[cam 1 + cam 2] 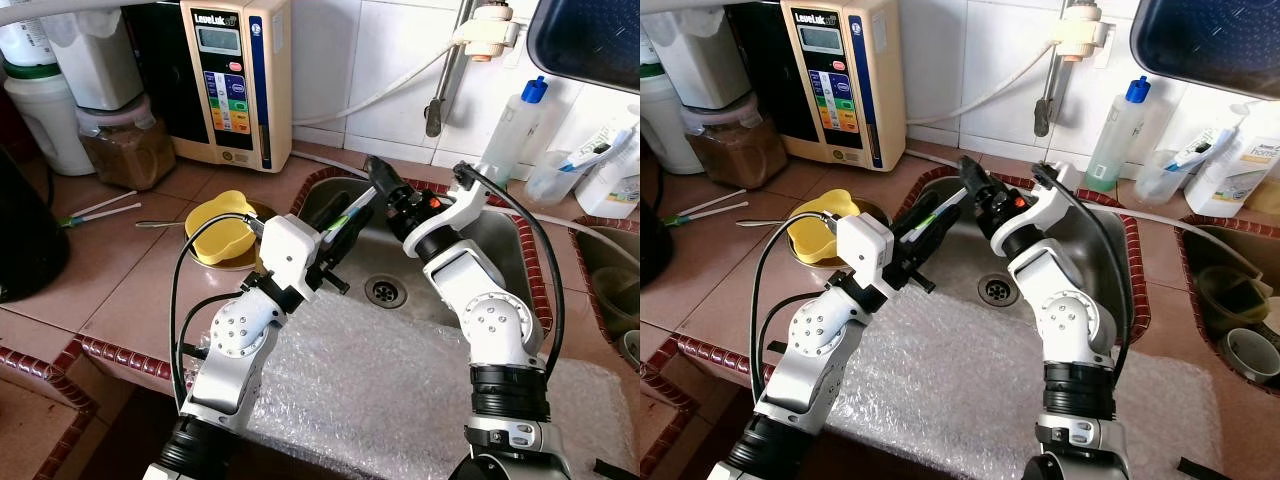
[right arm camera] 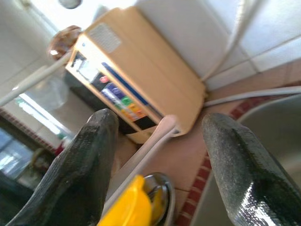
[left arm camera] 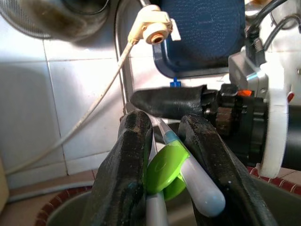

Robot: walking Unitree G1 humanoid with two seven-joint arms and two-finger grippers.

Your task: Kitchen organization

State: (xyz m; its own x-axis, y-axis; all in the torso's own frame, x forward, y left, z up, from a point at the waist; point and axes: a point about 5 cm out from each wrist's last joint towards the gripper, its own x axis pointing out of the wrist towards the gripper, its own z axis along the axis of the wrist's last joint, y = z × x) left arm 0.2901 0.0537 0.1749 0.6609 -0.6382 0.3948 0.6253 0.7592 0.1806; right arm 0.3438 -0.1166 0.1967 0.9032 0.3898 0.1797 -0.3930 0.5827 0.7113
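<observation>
I see my left gripper [image 1: 345,225] over the sink's [image 1: 510,255] left side, clamped on green-and-white utensils [image 3: 171,167]. My right gripper [image 1: 378,178] hovers just beyond, fingers spread and empty. A yellow bowl [image 1: 222,227] sits left on the counter [image 1: 110,270].

Green-and-pale utensils [image 3: 171,172], handles bundled together, clamped between left end effector [image 1: 345,222] fingers, held tilted above steel sink [image 1: 500,255] basin.
</observation>
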